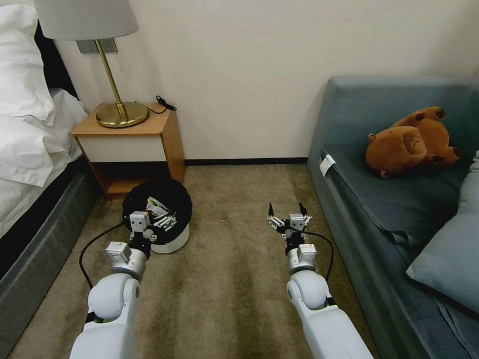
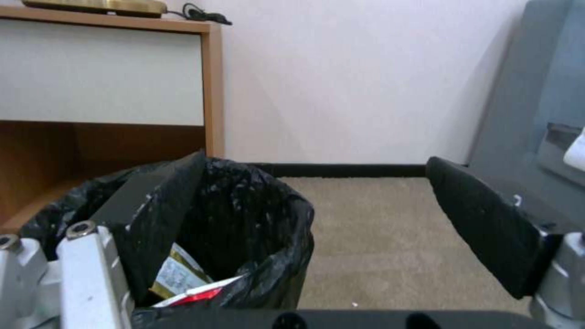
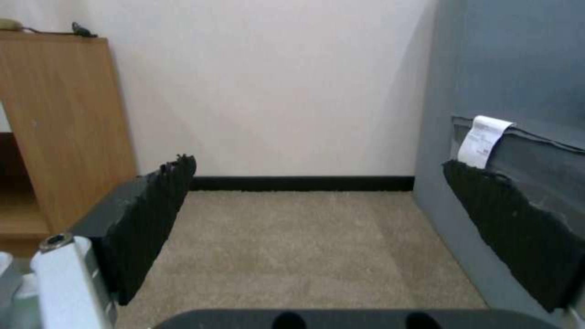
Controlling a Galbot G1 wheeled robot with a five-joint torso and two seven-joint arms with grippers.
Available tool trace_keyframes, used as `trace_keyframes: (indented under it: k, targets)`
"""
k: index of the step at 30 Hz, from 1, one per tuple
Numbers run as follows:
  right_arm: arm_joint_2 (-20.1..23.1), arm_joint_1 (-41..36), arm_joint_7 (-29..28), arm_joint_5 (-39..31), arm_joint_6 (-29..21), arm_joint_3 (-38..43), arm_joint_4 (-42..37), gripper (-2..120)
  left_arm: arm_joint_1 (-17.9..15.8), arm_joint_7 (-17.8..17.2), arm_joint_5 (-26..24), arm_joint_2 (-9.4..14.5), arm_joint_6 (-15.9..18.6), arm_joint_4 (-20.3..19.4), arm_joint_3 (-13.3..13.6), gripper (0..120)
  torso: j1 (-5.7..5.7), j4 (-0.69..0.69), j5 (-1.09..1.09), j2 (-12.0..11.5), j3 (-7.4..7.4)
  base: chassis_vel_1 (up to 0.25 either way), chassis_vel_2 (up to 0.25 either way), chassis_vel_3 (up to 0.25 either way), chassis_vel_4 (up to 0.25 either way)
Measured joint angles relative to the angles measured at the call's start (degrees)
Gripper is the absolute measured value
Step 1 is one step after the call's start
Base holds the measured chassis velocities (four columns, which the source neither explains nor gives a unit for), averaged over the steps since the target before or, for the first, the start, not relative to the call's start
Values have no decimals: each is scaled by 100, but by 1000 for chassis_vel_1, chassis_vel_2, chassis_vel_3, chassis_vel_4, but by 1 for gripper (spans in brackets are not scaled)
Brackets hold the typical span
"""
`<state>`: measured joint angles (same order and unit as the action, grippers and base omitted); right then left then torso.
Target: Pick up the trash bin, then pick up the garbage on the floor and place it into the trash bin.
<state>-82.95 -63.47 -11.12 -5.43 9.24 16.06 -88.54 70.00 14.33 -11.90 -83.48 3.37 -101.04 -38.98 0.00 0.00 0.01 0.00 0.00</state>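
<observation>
The left pincer (image 1: 158,223), spread wide, straddles the near rim of the trash bin (image 1: 175,240) at centre-left. Wrappers (image 2: 183,283) lie inside. The right pincer (image 1: 288,211) hangs wide apart over bare carpet (image 1: 229,279).

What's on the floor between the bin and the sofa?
Bare carpet between trash bin and sofa, apart from a few tiny pale scraps and the open right gripper hovering there; head view.

You are looking into a carpeted bedroom, perhaps a hotel room. A bed with white pillows (image 1: 22,75) and rumpled sheets stands at left, beside a wooden nightstand (image 1: 130,144) holding a brass lamp (image 1: 107,65). At right, a grey-blue sofa (image 1: 394,199) holds a brown plush toy (image 1: 411,142).
</observation>
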Motion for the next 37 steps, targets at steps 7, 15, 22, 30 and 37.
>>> trace_keyframes:
  k: [7,15,22,30,37]
  targets:
    - [7,62,67,-6,27,23,99,100,-100,-115,-33,-45,-55,130,48,98,0,0,0,0,0,0,0,0,0]
    - [-5,80,153,-5,62,53,123,100,-117,-165,-33,-34,-87,189,36,98,0,0,0,0,0,0,0,0,0]
    - [-6,78,155,-6,62,54,122,100,-118,-171,-33,-33,-88,189,34,98,0,0,0,0,0,0,0,0,0]
    - [-7,74,156,-9,62,53,119,100,-119,-177,-34,-32,-85,189,30,98,0,0,0,0,0,0,0,0,0]
    - [-7,73,157,-9,62,51,118,100,-119,-179,-36,-32,-82,189,30,98,0,0,0,0,0,0,0,0,0]
